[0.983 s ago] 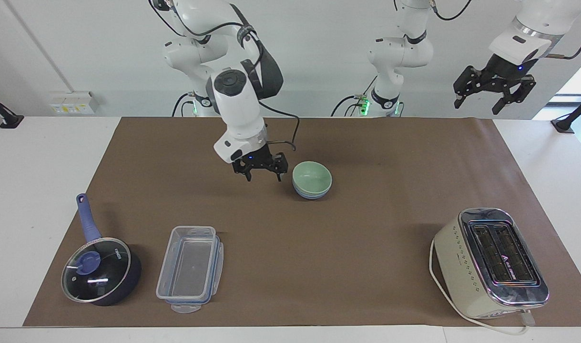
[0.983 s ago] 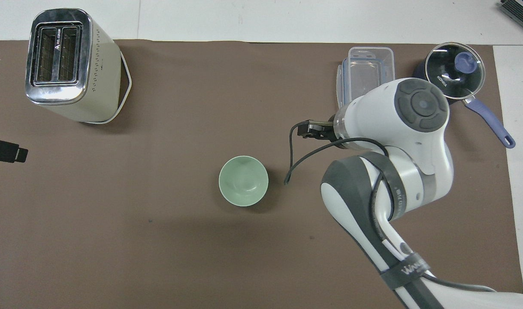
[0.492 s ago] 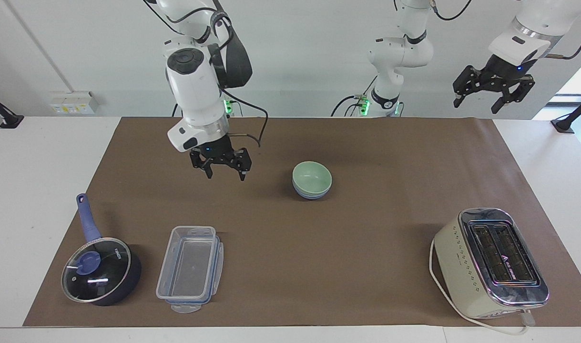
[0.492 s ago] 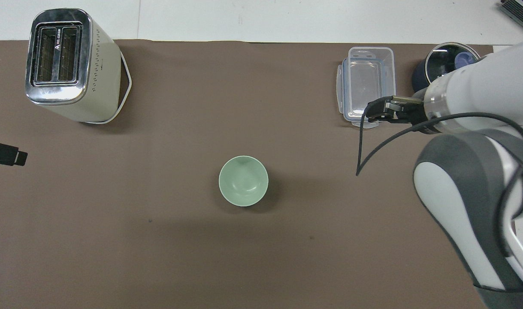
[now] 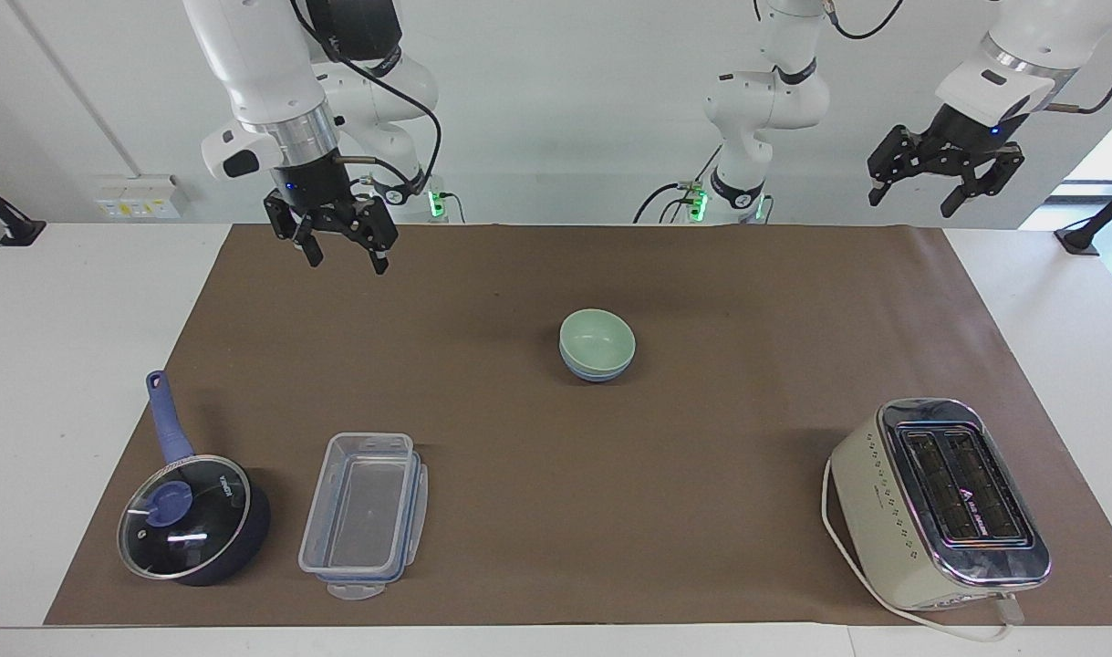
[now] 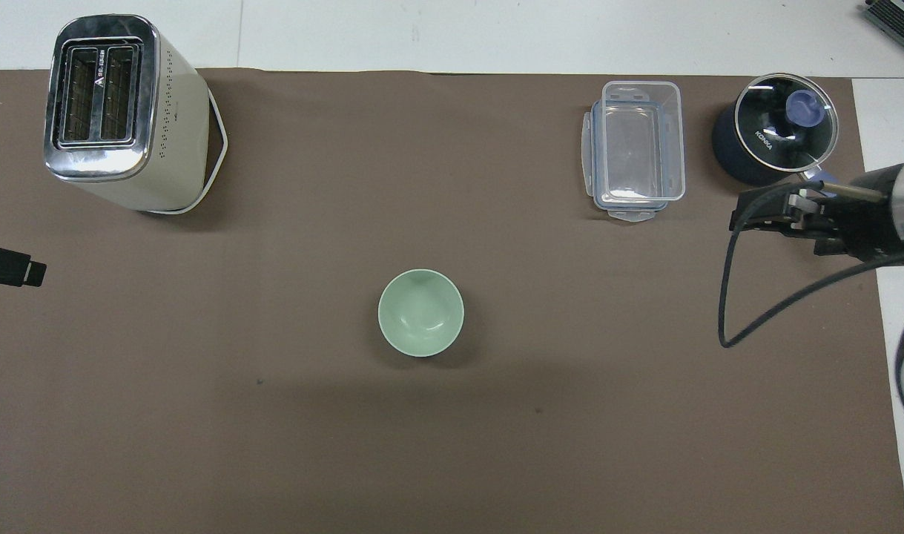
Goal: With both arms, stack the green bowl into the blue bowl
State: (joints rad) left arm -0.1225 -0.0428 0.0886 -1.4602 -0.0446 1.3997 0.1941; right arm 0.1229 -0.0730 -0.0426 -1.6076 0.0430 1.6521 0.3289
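Observation:
The pale green bowl sits nested inside the blue bowl in the middle of the brown mat; only a thin blue band shows under the green rim. From overhead the green bowl hides the blue one completely. My right gripper hangs open and empty, high over the mat's corner by the right arm's base, well away from the bowls; the overhead view shows the right gripper at the frame's edge. The left gripper waits open and empty, raised off the mat at the left arm's end.
A cream toaster with its cord stands farther from the robots at the left arm's end. A clear plastic container and a dark blue saucepan with glass lid sit farther from the robots at the right arm's end.
The right gripper rose and pulled away from beside the bowls toward the right arm's end, staying open. The bowls and the left arm have not moved.

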